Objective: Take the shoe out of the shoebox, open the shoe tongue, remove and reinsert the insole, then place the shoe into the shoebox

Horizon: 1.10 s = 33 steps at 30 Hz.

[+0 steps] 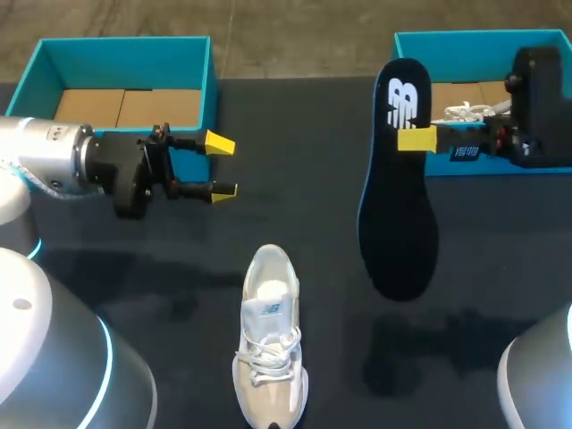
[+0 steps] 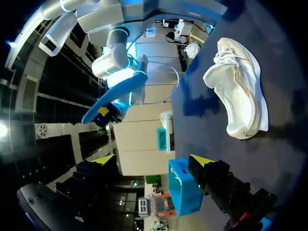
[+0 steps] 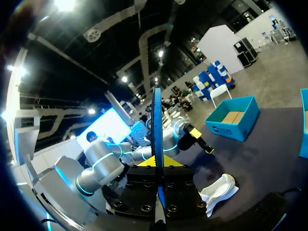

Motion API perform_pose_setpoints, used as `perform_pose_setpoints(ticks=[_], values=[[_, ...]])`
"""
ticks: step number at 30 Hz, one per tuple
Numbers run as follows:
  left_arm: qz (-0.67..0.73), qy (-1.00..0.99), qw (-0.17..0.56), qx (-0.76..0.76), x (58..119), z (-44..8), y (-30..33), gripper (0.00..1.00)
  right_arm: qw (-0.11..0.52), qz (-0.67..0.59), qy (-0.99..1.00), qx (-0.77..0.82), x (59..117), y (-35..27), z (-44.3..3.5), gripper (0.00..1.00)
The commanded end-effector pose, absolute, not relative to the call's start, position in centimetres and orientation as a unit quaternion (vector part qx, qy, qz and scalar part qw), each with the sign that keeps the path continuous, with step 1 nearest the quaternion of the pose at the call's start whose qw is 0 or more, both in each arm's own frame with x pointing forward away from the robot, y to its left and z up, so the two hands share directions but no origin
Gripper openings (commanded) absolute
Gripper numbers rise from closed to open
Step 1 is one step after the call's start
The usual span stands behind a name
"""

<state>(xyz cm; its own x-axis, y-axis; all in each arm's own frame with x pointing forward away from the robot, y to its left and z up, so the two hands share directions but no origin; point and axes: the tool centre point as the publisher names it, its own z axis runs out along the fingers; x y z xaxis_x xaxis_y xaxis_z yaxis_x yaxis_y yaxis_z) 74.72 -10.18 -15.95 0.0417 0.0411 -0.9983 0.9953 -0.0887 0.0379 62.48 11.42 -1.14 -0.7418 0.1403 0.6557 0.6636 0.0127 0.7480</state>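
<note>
A: As the right hand (image 1: 413, 139) is up over the surface (image 1: 295, 134), what does it grip?

B: The insole (image 1: 398, 179). It is dark, w/ a white logo near the upper end. The hand is closed on it. One yellow tip lies flat on the upper part, and in the right wrist view the insole stands edge-on between the two fingers. It hangs lengthwise, lower end toward the robot, clear of the surface.

A: And the shoe?

B: The shoe (image 1: 268, 335) is white and stands sole down on the surface, approx. in the middle, at the near edge. Its opening faces up, the heel end points to the far side, and the laces are on the near part. It is well apart from the insole and to its left.

A: Left hand?

B: The left hand (image 1: 222, 166) is open, w/ its yellow tips wide apart. It is just in front of the left box (image 1: 125, 54), and the fingers point to the right, toward the insole. It is not touching the shoe. In the left wrist view the shoe lies off to one side of the fingers.

A: Boxes?

B: Both are teal and stand at the far edge. The left box shows a brown cardboard bottom. The right box (image 1: 465, 40) is partly hidden by the right arm. Something white w/ laces is inside, but I cannot tell what it is.
</note>
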Motion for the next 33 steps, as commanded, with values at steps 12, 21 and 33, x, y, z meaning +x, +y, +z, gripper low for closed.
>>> perform_pose_setpoints(ticks=[12,21,33], values=[[-0.505,0.473,0.473,0.546,75.4,-16.2,-10.0,1.00,0.239,-0.621,-0.684,-0.298,66.5,13.5,-2.1,0.00],[-0.505,0.473,0.473,0.546,75.4,-16.2,-10.0,1.00,0.281,-0.601,-0.667,-0.340,70.2,14.8,-3.3,0.00],[-0.505,0.473,0.473,0.546,75.4,-16.2,-10.0,1.00,0.348,-0.568,-0.623,-0.410,73.2,15.8,-6.3,0.00]])
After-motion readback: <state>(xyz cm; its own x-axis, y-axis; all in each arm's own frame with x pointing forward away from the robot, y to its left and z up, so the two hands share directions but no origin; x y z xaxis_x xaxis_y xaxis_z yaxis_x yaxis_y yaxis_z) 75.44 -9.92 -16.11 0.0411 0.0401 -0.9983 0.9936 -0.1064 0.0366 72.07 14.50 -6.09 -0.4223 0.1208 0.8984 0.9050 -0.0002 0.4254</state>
